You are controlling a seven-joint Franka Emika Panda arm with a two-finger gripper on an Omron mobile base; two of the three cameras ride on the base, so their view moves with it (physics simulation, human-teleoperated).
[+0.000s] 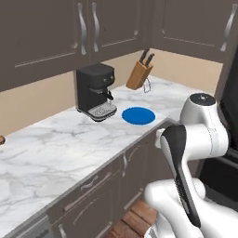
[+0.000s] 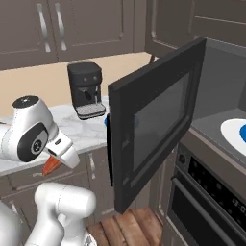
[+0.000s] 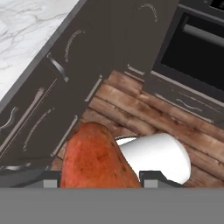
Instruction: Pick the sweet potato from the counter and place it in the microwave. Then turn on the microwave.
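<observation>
Sweet potato [image 3: 94, 159], reddish-orange and blotchy, sits clamped in the pincer [image 3: 98, 178].

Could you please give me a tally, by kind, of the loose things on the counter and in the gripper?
Coffee machine: 1
Knife block: 1
Blue plate: 1
Sweet potato, held in the gripper: 1
Small brown item: 1
Total: 5
</observation>
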